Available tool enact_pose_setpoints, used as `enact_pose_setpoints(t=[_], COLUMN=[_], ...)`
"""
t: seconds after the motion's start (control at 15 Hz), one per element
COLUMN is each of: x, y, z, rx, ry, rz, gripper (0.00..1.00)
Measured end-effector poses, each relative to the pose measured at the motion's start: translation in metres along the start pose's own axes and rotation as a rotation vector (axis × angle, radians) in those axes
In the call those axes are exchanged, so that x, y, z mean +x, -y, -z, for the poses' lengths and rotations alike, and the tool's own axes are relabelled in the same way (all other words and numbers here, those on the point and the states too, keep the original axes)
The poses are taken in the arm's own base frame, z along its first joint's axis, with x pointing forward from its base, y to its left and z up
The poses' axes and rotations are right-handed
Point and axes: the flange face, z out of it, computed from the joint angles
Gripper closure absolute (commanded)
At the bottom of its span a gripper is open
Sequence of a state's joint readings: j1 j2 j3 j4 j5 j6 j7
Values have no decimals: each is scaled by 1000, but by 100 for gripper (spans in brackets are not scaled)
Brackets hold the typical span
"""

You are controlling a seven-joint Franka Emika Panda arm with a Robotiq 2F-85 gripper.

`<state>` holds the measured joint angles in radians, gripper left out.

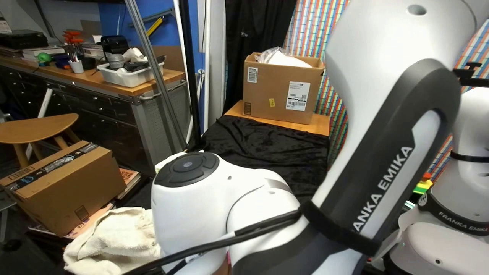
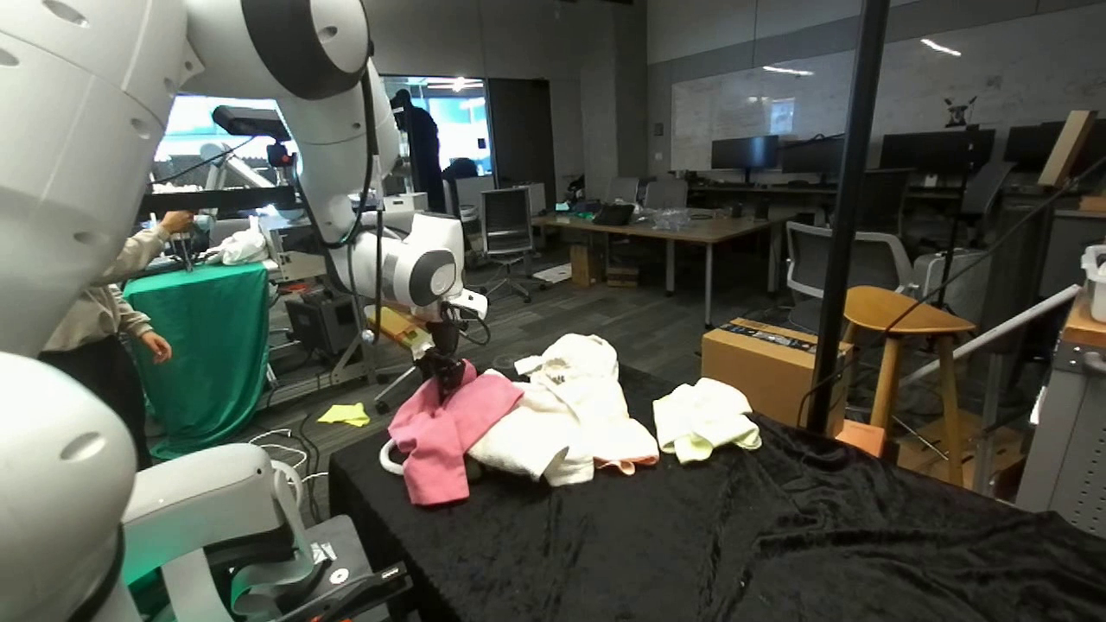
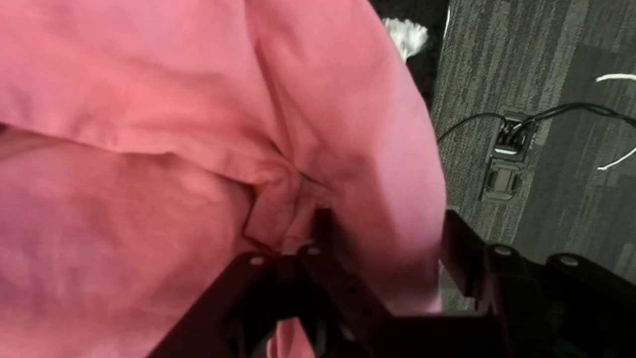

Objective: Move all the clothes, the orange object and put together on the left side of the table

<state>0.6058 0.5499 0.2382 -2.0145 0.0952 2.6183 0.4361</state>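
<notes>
In an exterior view, a robot arm (image 1: pixel 366 95) blocks much of the black-topped table (image 1: pixel 263 143) and hides part of a cream towel (image 1: pixel 114 240), which also runs out of view below; a cardboard box (image 1: pixel 267 89) holds a white item (image 1: pixel 288 60) and clear plastic (image 1: pixel 267 55), and a white bin (image 1: pixel 128 79) holds gray and black items (image 1: pixel 115 61). In an exterior view, pink cloth (image 2: pixel 441 432) lies near the table's edge under the gripper (image 2: pixel 445 380), its longest flap pointing toward the camera, against a pile of cream clothes (image 2: pixel 579 406); pale yellow cloth (image 2: pixel 704 422) lies apart, and a white loop (image 2: pixel 389 460) is partly hidden. In the wrist view, dark fingers (image 3: pixel 462 248) stand apart, pink cloth between them; whether they touch it is unclear.
</notes>
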Motion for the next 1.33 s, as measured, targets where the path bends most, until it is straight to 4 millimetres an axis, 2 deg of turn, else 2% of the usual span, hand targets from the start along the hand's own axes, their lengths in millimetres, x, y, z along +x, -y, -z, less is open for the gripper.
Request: enact_pose_setpoints(t=[0.13,0.27,0.47,0.73,1.13,1.33], x=[6,10,15,25,46,62], y=[-5,-9,-13,-20,-30,-49], z=[4,7,21,51,108,134], rx=[-6,-11,-22,-34,-36,-37], ry=[-14,-16,-6,7,0,-1], rz=[-4,-5,-4,-11,-26,-28], gripper=[1,0,0,0,0,0])
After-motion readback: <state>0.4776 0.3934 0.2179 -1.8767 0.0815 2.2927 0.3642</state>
